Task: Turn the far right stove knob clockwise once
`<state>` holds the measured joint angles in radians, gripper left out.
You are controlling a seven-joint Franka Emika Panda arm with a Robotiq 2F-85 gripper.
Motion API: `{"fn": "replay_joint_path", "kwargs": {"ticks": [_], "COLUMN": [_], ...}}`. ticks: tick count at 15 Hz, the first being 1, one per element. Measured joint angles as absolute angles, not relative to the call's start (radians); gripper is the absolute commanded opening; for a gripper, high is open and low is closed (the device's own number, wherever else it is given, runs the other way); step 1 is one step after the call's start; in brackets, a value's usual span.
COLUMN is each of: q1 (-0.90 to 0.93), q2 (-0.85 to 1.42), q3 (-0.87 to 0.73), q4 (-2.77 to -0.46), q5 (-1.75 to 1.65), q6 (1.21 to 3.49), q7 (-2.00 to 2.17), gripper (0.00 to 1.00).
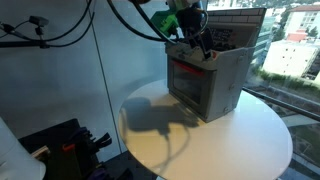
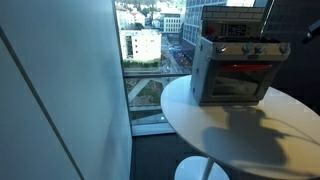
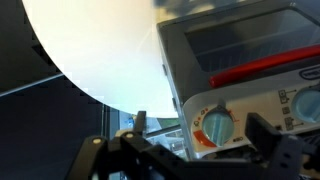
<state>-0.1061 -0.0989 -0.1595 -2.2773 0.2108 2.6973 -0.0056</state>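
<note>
One knob (image 3: 213, 126) on the stove (image 3: 240, 45) is sitting between the fingers (image 3: 270, 135), which are gaping open, holding nothing.

So the desk (image 1: 235, 140) is a round white top, and in an exterior view (image 2: 250, 135) you can see it sits on a single pedestal with a round foot. The stove (image 1: 205, 80) stands upright, flat on the desk, on the side toward the window rather than in the middle. That's the same in both exterior views (image 2: 232, 70). A dark shadow falls across the bare white part in front of it. In the wrist view the desk (image 3: 90, 40) fills the upper left and the stove (image 3: 240, 60) is on the right.
</note>
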Motion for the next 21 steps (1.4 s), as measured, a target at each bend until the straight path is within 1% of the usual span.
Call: {"fn": "replay_joint_path", "kwargs": {"ticks": [8, 20, 21], "q1": [-0.066, -0.059, -0.059], "q2": [-0.027, 0.076, 0.082], "q3": [-0.148, -0.133, -0.131], "q4": [-2.245, -2.144, -2.139], "q5": [0.305, 0.387, 0.389], "q6": [2.8, 2.809, 2.809], "q7": [-0.05, -0.122, -0.122], "gripper": [1.0, 1.0, 0.99]}}
